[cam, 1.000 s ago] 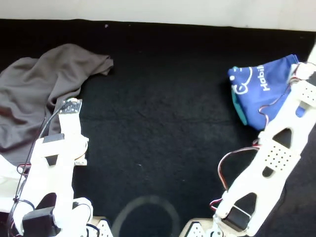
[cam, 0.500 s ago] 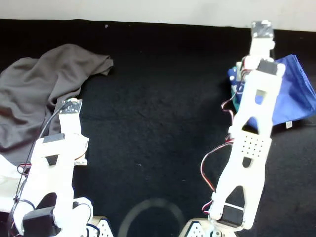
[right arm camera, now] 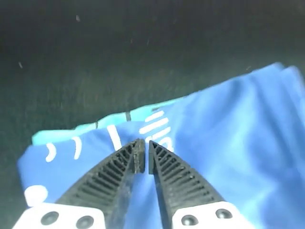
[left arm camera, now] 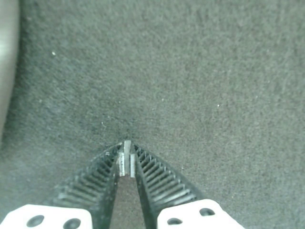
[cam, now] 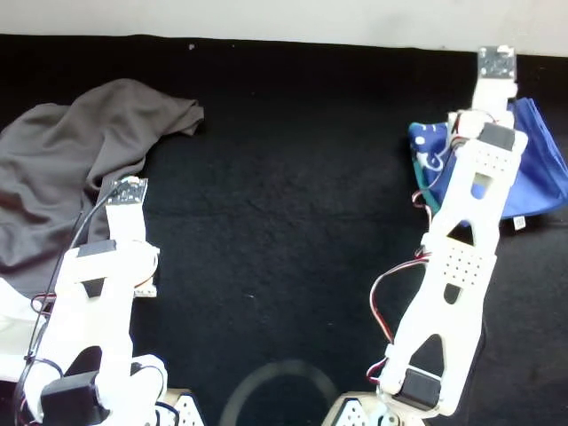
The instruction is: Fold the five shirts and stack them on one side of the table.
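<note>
Right gripper [right arm camera: 143, 155]: jaws drawn together, only a slit left between the tips, nothing held. It hangs just above the blue shirt [cam: 540, 151].
Left gripper [left arm camera: 125, 160]: jaws closed tip to tip, empty, over bare table [cam: 293, 177].

Blue shirt sits folded at the upper right of the high view, near the table's far edge. A teal edge [right arm camera: 86, 129] shows beneath it. I cannot tell whether that is a second shirt or a lining.

Risks, as I judge them:
- If I lower the closed right fingers and drag, they plough the top layer and open the fold. The cause would be contact with no pinch.
- A sideways push could slide the blue layer off the teal one.
- The grey shirt [cam: 71, 160] lies crumpled at the upper left, and the left arm overlaps its lower edge. Swinging that arm may snag the cloth and pull it.

Orientation: the blue bundle's long axis runs left to right across the high view, dipping slightly to the right. The grey shirt's runs lower left to upper right, one corner pointing to the upper right.
</note>
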Robot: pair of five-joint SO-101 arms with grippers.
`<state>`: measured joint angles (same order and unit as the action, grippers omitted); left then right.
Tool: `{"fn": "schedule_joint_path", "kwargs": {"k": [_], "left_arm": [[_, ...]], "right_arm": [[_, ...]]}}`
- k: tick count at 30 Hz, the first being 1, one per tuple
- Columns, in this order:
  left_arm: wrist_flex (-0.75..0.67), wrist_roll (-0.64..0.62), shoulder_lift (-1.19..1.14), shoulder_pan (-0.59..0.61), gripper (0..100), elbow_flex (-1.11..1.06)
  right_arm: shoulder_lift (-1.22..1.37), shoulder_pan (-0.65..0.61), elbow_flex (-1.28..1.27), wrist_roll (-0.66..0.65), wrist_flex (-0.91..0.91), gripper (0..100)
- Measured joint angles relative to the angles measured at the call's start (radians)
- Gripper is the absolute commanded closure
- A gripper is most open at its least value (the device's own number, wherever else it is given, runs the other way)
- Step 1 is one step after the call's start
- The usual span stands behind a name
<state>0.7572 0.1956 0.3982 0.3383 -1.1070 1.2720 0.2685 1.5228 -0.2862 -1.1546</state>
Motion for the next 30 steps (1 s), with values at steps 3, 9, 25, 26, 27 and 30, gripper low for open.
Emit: {"fn": "schedule_joint_path", "kwargs": {"k": [3, 9, 25, 26, 27, 30], "left_arm": [[0.0, 0.0, 0.0, 0.0, 99, 0.0], [0.0, 0.0, 0.0, 0.0, 99, 0.0], [0.0, 0.0, 0.0, 0.0, 99, 0.0], [0.0, 0.0, 0.0, 0.0, 99, 0.0], [0.0, 0.0, 0.0, 0.0, 99, 0.0], [0.0, 0.0, 0.0, 0.0, 99, 0.0]], "right_arm": [[0.0, -0.005, 0.066, 0.0, -0.068, 97.3], [0.0, -0.055, 0.118, 0.0, -0.186, 97.3], [0.006, 0.196, -0.034, 0.0, 0.213, 97.3], [0.006, 0.209, -0.066, 0.0, 0.244, 97.3], [0.006, 0.218, -0.1, 0.0, 0.27, 97.3], [0.006, 0.226, -0.19, 0.0, 0.331, 97.3]]}}
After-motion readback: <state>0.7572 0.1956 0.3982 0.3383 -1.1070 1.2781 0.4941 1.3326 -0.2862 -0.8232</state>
